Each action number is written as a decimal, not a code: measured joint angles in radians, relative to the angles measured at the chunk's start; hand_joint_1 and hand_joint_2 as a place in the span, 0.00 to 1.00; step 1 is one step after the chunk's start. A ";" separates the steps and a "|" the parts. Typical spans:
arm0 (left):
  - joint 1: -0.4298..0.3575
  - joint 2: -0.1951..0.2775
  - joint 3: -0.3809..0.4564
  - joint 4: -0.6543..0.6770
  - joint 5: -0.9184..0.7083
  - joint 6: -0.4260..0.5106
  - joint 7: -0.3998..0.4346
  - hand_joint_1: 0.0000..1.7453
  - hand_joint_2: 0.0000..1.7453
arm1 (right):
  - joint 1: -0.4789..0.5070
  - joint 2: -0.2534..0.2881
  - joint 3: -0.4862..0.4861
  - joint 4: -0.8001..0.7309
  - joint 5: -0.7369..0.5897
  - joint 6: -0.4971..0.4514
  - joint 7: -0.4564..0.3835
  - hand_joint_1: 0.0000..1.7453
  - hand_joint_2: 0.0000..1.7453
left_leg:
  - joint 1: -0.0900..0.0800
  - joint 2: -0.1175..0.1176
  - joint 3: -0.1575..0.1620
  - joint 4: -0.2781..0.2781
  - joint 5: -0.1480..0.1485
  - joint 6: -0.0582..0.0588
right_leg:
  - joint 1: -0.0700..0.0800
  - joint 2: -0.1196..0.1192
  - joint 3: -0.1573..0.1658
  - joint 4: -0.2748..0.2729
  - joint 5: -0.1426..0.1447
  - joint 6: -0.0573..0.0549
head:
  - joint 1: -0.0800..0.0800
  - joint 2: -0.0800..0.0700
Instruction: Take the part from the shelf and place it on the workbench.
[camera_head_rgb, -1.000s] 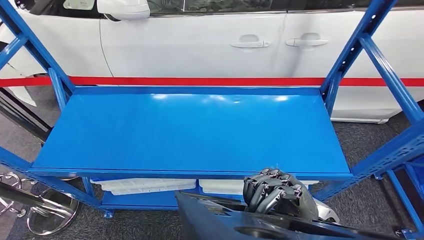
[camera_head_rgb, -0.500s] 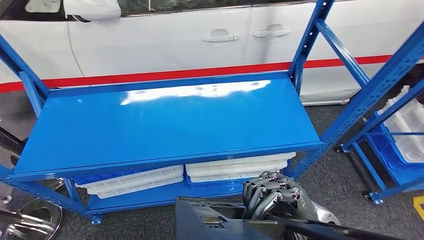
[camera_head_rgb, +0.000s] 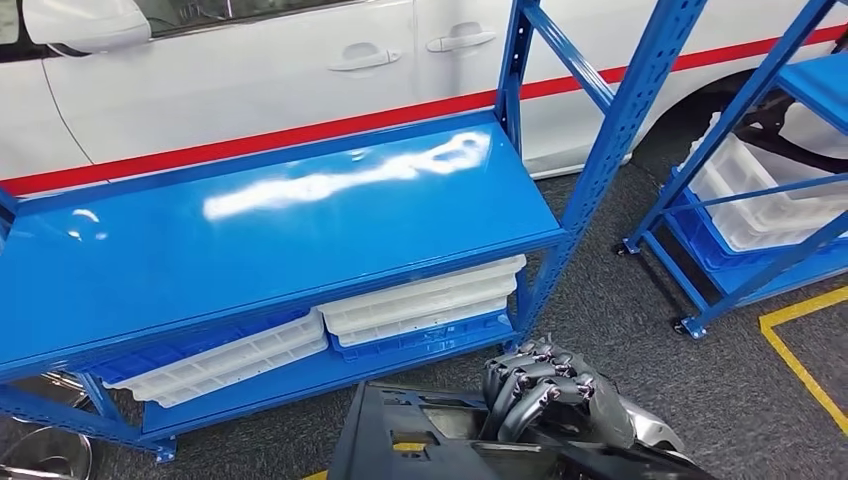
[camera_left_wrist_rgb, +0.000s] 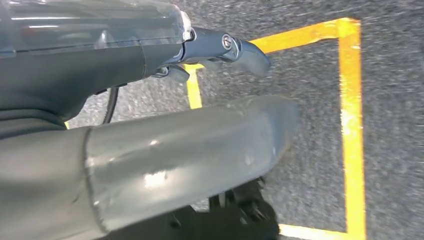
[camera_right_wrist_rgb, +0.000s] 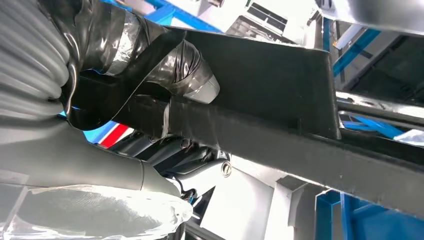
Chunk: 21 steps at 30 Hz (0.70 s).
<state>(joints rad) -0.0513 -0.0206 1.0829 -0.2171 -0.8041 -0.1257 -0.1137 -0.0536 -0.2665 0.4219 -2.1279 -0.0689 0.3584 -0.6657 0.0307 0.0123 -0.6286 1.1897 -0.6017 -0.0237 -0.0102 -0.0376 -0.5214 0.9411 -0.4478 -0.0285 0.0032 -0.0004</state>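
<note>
I am looking down at the blue shelf (camera_head_rgb: 270, 235); its top deck is lying bare and glossy, catching glare toward the back edge. White trays (camera_head_rgb: 425, 300) are sitting stacked on the lower deck, reaching to its right end. Grey carpeted floor (camera_head_rgb: 640, 340) is carrying yellow tape lines (camera_head_rgb: 800, 350).

Blue shelf (camera_head_rgb: 250, 235), white trays (camera_head_rgb: 420, 300), black part (camera_head_rgb: 420, 440), red-striped white car (camera_head_rgb: 250, 80)

Blue metal shelving (camera_head_rgb: 280, 230), white trays (camera_head_rgb: 420, 300), white car (camera_head_rgb: 250, 80), grey carpet (camera_head_rgb: 620, 330), yellow floor tape (camera_head_rgb: 800, 355)
</note>
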 joint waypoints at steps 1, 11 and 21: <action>0.001 0.000 0.000 0.000 -0.001 0.001 0.000 0.00 0.00 | 0.001 0.000 0.003 0.000 -0.003 0.000 0.000 1.00 1.00 | -0.001 -0.004 -0.006 0.042 -0.010 -0.001 | 0.002 0.004 -0.013 0.006 0.006 0.000 | 0.000 0.000; -0.001 -0.003 0.002 0.001 -0.005 0.003 0.003 0.00 0.00 | 0.013 -0.020 0.030 0.007 -0.039 0.036 0.016 1.00 1.00 | -0.007 -0.010 0.163 -0.230 0.097 0.026 | 0.003 0.025 -0.087 0.055 0.033 0.046 | 0.000 0.000; -0.003 -0.010 0.002 0.002 -0.012 0.002 0.006 0.00 0.00 | 0.011 -0.033 0.041 0.021 -0.042 0.042 0.019 1.00 1.00 | -0.032 -0.001 0.058 -0.198 0.160 0.064 | 0.011 0.031 0.001 0.144 -0.073 0.020 | 0.000 0.000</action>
<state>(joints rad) -0.0543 -0.0307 1.0849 -0.2152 -0.8164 -0.1237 -0.1081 -0.0431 -0.2995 0.4625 -2.1073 -0.1112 0.4005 -0.6462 -0.0014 0.0110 -0.5710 0.9919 -0.4419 0.0408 0.0011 -0.0063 -0.5201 1.0850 -0.5205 -0.0090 0.0035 -0.0004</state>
